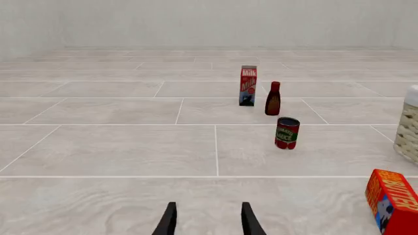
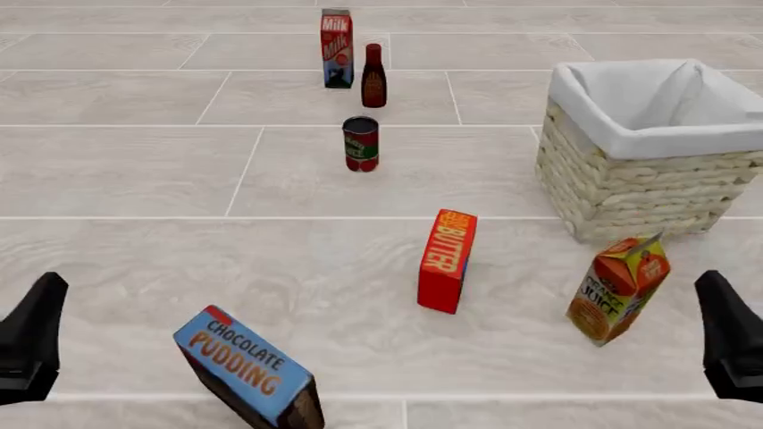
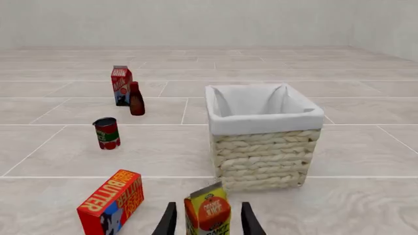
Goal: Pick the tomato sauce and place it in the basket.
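Left wrist view: your left gripper (image 1: 208, 221) is open, fingers apart, nothing between them. Ahead stands the sauce can (image 1: 287, 132), red label with green band, text too small to read. Beyond it a dark bottle (image 1: 272, 99) and a carton (image 1: 248, 85) reading "Milk". A red box (image 1: 394, 200) marked "BUTTER" sits near, basket (image 1: 409, 128) at the edge.

Front view: can upright on the floor (image 2: 143, 170), well apart from the basket, just in front of the bottle and milk. Blue box (image 2: 250, 366) reads "CHOCOLATE PUDDING", orange carton (image 2: 616, 288) reads "JUICE". Both grippers are only partly in frame here.

Right wrist view: your right gripper (image 3: 208, 221) is open, holding nothing; the juice carton stands beyond the fingers
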Available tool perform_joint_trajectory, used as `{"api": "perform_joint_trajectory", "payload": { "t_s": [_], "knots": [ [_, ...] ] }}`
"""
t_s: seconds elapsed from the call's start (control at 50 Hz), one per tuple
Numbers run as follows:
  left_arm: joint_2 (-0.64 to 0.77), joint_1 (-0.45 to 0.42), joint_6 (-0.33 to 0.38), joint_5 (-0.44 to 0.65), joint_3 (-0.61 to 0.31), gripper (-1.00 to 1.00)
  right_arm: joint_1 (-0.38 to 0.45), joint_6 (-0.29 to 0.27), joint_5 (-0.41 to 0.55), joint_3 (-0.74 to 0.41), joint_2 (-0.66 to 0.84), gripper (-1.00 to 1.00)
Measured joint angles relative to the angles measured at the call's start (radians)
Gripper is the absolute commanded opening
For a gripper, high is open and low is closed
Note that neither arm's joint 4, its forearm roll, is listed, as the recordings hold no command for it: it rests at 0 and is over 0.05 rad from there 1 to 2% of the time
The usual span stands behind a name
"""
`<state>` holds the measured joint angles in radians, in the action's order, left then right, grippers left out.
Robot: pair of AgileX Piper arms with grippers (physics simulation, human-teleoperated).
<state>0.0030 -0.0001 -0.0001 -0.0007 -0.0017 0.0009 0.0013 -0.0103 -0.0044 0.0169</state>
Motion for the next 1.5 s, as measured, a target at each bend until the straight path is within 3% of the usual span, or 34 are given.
{"api": "perform_joint_trajectory", "payload": {
  "t_s": [0.16,0.42,0.86,1.22,1.5],
  "knots": [
    [0.003,0.000,0.000,-0.001,-0.001,1.00,0.024,-0.025,-0.011,-0.021,0.040,1.00],
    [0.004,0.000,0.000,-0.001,-0.002,1.00,0.082,-0.079,-0.164,-0.087,0.316,1.00],
    [0.005,0.000,0.000,-0.001,-0.003,1.00,0.201,-0.076,-0.387,-0.262,0.783,1.00],
    [0.005,0.000,0.000,-0.001,-0.003,1.00,0.304,-0.104,-0.517,-0.387,1.071,1.00],
    [0.005,0.000,0.000,-0.001,-0.003,1.00,0.322,-0.109,-0.594,-0.485,1.259,1.00]
  ]
}}
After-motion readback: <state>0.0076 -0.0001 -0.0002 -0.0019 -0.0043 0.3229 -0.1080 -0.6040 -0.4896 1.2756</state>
